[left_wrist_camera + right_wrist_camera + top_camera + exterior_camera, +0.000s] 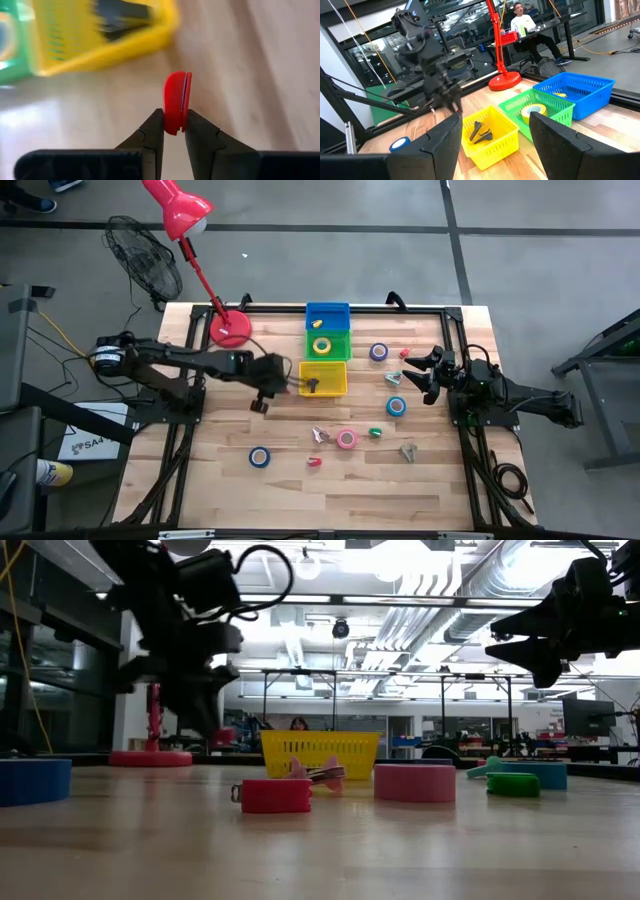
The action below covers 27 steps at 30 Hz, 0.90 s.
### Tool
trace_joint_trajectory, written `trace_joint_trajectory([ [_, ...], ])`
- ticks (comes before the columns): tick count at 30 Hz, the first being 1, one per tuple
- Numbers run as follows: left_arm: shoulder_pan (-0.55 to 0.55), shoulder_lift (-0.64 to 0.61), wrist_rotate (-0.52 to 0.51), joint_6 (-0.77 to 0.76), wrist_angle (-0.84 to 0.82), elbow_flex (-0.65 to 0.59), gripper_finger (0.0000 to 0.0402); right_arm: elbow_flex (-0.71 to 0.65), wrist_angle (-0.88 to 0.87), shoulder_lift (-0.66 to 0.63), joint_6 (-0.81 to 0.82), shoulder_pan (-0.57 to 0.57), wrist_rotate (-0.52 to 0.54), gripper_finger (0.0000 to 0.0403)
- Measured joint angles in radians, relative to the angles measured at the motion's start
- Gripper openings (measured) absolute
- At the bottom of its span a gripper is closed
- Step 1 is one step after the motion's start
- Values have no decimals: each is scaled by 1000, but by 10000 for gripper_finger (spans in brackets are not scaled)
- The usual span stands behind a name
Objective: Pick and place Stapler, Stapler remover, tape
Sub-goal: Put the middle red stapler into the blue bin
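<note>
- Risk: left gripper point(173, 131) pinches only the tail of a small red piece point(176, 100), likely a stapler; it could slip or twist free short of the blue basket.
- Left jaws clamped on it, just beside the yellow basket, toward the bench's left edge.
- Right gripper point(425, 376) hovers near the bench's right edge, jaws apart, empty.
- Pink tape point(346, 439) lies mid-bench, well apart from both.

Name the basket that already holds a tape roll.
The green basket, middle of the three in the row: a yellow tape roll lies inside. The yellow basket holds a dark tool instead.
</note>
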Motion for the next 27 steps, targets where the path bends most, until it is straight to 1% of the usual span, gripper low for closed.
trace_joint_trajectory([
  [6,82,0,-12,0,-1,63,57,0,0,0,0,0,0,222],
  [13,185,0,-108,0,7,150,58,0,0,0,0,0,0,222],
  [16,234,22,-138,6,17,193,58,0,0,0,0,0,0,222],
  [21,325,107,-150,29,14,299,58,0,0,0,0,0,0,222],
  [27,405,261,-150,34,7,465,58,0,0,0,0,0,1,222],
])
